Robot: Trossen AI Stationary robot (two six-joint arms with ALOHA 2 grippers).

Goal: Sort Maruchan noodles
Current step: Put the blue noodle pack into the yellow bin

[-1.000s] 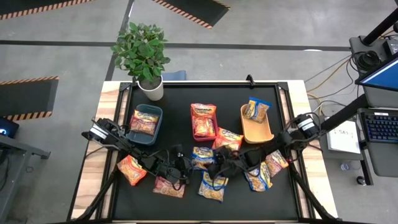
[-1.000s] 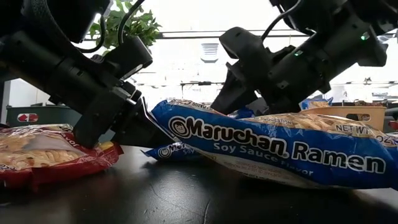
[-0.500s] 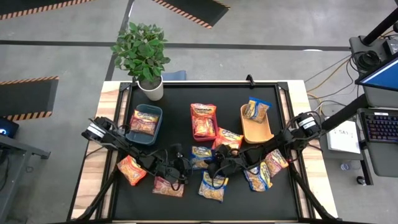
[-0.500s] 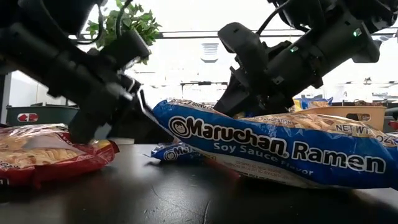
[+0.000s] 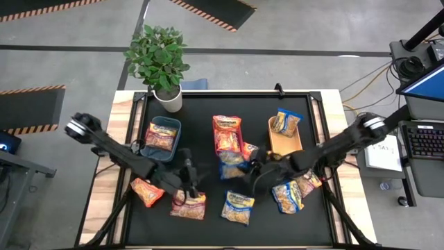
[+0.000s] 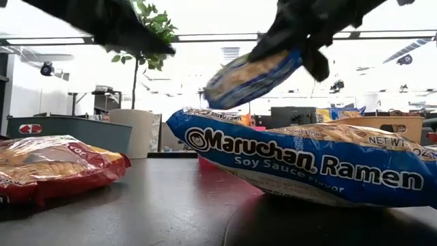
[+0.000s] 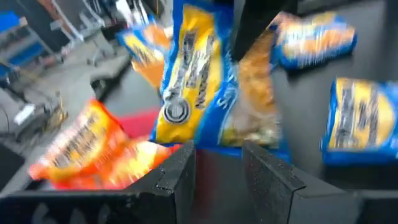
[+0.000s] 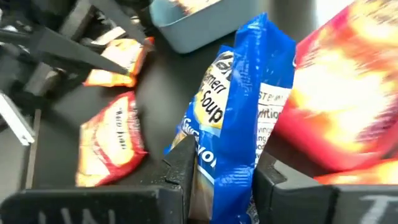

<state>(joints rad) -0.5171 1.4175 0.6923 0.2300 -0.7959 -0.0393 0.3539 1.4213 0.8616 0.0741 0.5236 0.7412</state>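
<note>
The Maruchan noodles are flat packets spread over the black table. A blue-and-yellow packet hangs in the air near the red bin, with my right gripper shut on it. My left gripper hovers open above a red packet with nothing between its fingers. Other packets lie flat: an orange one, two blue ones, a red-pink one. The teal bin, the red bin and the tan bin each hold a packet. My right gripper pinches the blue packet between its two fingers at the packet's near end. The fingers reach in from the table's right, slanting downward. The packet is lifted clear of the table and sits tilted, standing on edge between the fingers.
A potted plant stands at the far left corner. An orange packet lies between the red and tan bins. In the low view a large blue packet and a red one lie close to the camera.
My right gripper has shut on the blue packet and lifted it off the table, carrying it toward the far edge, next to the red bin. My left gripper has risen from the table and drawn slightly toward the left edge.
</note>
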